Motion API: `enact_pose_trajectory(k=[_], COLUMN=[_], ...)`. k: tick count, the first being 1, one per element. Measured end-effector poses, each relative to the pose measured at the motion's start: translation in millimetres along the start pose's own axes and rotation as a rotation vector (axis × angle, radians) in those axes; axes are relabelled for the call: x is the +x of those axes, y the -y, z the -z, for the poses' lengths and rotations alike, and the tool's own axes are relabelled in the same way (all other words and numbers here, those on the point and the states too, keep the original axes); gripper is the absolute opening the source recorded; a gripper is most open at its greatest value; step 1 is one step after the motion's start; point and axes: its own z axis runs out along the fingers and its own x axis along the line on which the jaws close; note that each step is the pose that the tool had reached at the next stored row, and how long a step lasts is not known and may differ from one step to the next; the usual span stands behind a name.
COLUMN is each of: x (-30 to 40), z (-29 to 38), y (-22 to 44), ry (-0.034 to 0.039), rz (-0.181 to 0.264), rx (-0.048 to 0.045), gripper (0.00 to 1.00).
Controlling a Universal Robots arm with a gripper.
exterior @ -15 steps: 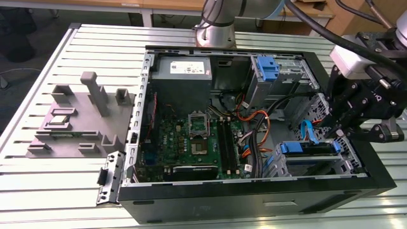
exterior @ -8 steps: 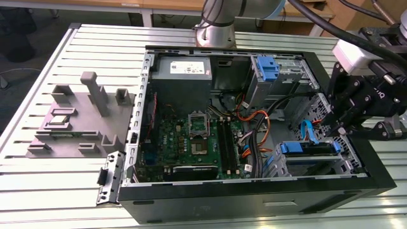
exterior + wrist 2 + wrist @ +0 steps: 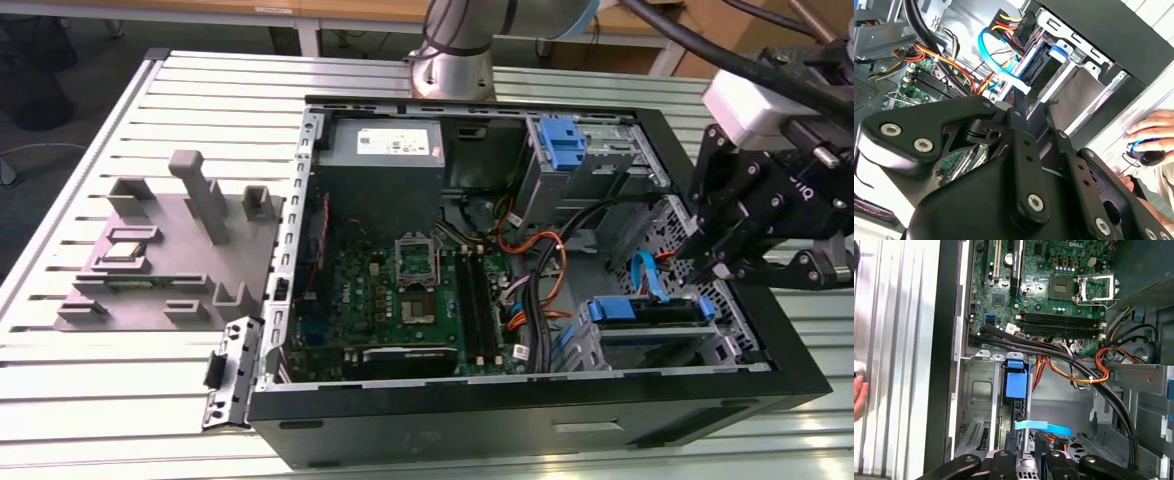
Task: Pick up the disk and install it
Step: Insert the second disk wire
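The gripper (image 3: 721, 262) is hanging over the open computer case (image 3: 534, 420), at the exterior view's right edge. Just below it the disk (image 3: 650, 312) in its blue carrier is sitting in the drive cage. Farther off toward the exterior view's left, the motherboard (image 3: 400, 300) is lying exposed.

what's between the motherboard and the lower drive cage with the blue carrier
A bundle of orange and black cables runs between the motherboard and the drive cage, as seen in the exterior view.
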Motion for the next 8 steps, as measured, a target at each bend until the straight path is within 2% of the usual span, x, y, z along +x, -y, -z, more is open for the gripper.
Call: enact_pose_trajectory(k=[8], x=[-0.9], z=[16.5], y=[-0.2], ry=[0.0], rz=[0.0], rx=[0.0], gripper=[0.29])
